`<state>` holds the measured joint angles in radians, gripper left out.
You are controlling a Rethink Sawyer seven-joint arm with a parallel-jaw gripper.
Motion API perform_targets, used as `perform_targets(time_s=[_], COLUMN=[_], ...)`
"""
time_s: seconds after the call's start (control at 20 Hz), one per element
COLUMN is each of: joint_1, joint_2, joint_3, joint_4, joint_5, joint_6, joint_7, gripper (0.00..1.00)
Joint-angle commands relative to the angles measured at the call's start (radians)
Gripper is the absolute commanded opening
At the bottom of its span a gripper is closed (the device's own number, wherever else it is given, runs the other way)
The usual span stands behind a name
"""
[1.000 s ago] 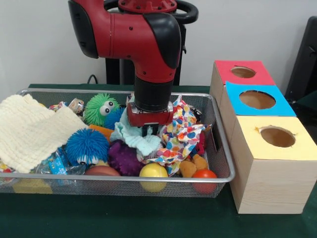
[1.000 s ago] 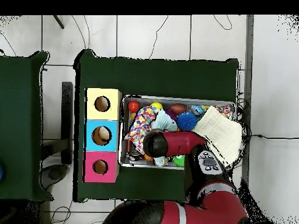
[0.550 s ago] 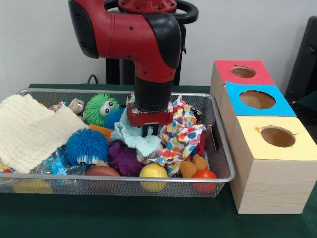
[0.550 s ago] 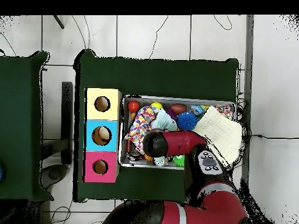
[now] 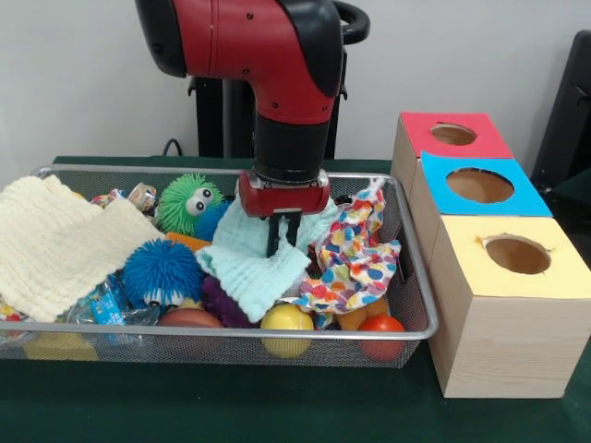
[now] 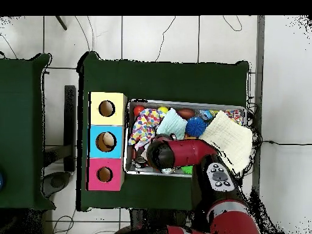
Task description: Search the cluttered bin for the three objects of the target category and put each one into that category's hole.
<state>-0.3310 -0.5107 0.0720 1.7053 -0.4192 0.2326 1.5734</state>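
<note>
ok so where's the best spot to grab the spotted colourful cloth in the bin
Probably the raised corner of the spotted cloth, which stands up near the bin's end beside the boxes. Come straight down from above: the peak is free-standing, while the lower folds drape over the toys. The gripper is now shut on the mint cloth.

Dark green tablecloth (image 5: 277, 406) under everything, white wall (image 5: 74, 83) behind, grey tiled floor (image 6: 158, 36) around the table, thin cables (image 6: 164, 30) trailing across the tiles.
</note>
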Motion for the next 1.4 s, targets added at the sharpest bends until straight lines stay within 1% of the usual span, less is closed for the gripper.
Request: perform_targets(time_s=[0.05,0.2,0.3,0.4,0.7,0.8,0.95,1.0,1.1,1.25,1.4], joint_1=[0.012,0.004,0.034,0.023,-0.048,-0.068,-0.136,-0.139,-0.137,-0.106,-0.068], joint_2=[-0.112,-0.139,-0.147,-0.161,-0.200,-0.208,-0.237,-0.252,-0.282,-0.300,-0.305], joint_3=[0.086,0.099,0.065,0.082,0.184,0.218,0.328,0.342,0.360,0.350,0.325], joint_4=[0.085,0.099,0.092,0.101,0.166,0.182,0.241,0.255,0.278,0.284,0.278], joint_5=[-0.010,-0.007,0.004,0.011,0.013,0.013,0.008,0.018,0.041,0.076,0.107], joint_6=[-0.071,-0.100,-0.148,-0.184,-0.298,-0.317,-0.314,-0.312,-0.313,-0.327,-0.333], joint_7=[0.119,0.124,0.166,0.176,0.201,0.206,0.203,0.211,0.229,0.252,0.258], gripper=[0.00,0.00,0.00,0.00,0.00,0.00,0.00,0.00,0.00,0.00,0.00])
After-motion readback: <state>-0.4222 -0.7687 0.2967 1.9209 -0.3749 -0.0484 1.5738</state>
